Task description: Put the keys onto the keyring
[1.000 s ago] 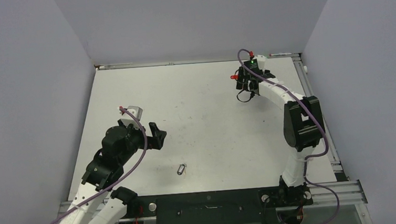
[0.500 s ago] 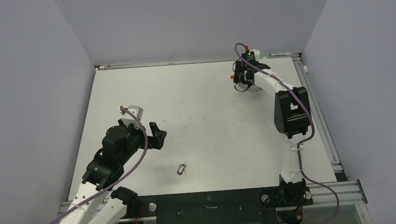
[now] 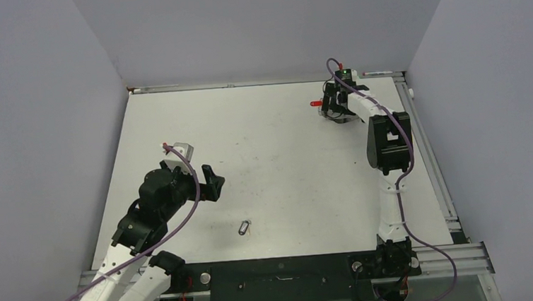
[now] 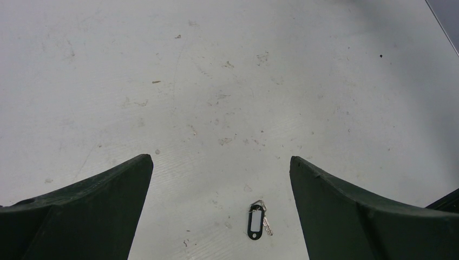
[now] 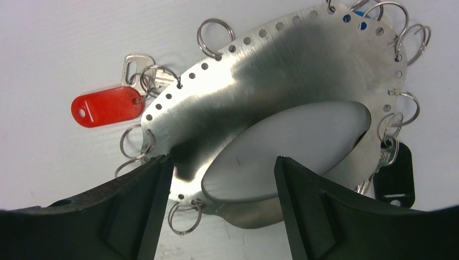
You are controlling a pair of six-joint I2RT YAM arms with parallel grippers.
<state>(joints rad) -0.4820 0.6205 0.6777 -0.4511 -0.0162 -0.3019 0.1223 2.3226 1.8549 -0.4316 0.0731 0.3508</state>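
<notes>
Where the two arms stand, the table (image 3: 270, 136) is a broad, matte white sheet, lightly scuffed and speckled with small dark marks. The right arm (image 3: 387, 142), white with black joints and a purple cable, stretches to the far right corner. The left arm (image 3: 135, 230) is folded low at the near left.

The left claw (image 4: 220, 160) has dark, smooth, wedge-shaped fingers spread as wide as they go, with the keys on the table below showing between them. The right claw (image 5: 222, 160) hangs directly over the keyring (image 5: 303, 70) with its jaws wide apart and the ring's near rim showing between them. Whether the fingers touch the metal cannot be told, and nothing is lifted.

The keyring lies at the far right of the table, close to the far edge. It is a flat band of brushed, shiny steel around a large, long oval opening, with a row of small punched holes along its outer rim. Thin wire split rings (image 5: 215, 37) hang from several holes. A glossy, translucent red tag (image 5: 105, 106), oblong with rounded ends, juts out to the left, and a black tag (image 5: 398, 176) sits at the right side.

The keys (image 4: 256, 222) lie flat near the table's near edge, right of the left claw and well apart from the keyring. They are a dark oval tag with a pale centre and short silvery pieces, with the long axis slanting from near left to far right.
</notes>
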